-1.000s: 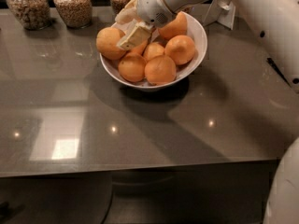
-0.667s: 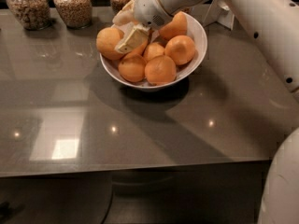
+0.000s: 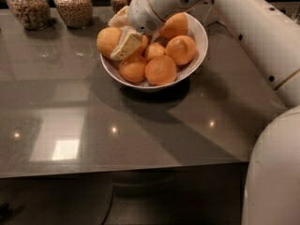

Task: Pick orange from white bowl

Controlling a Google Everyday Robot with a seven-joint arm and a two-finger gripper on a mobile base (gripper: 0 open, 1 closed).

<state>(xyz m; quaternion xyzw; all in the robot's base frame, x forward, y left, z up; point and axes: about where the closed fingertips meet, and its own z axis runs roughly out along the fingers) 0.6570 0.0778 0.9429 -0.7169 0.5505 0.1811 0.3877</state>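
Note:
The white bowl point(image 3: 199, 36) stands at the back middle of the grey table and holds several oranges. My gripper point(image 3: 114, 40) reaches in from the upper right, over the bowl's left rim. Its cream fingers point(image 3: 125, 45) sit on either side of the leftmost orange point(image 3: 104, 41), which rides high at the rim. The gripper is partly open at this orange. Other oranges point(image 3: 160, 69) lie loose in the bowl, and the wrist hides part of the back ones.
Three glass jars of grain point(image 3: 74, 4) stand along the back left edge. The white arm point(image 3: 243, 22) crosses the right side. The table's front edge point(image 3: 122, 165) is near the bottom, with the robot's body point(image 3: 274, 172) at the lower right.
The gripper has shifted slightly left over the leftmost orange at the bowl's rim. The oranges and the bowl have stayed in place.

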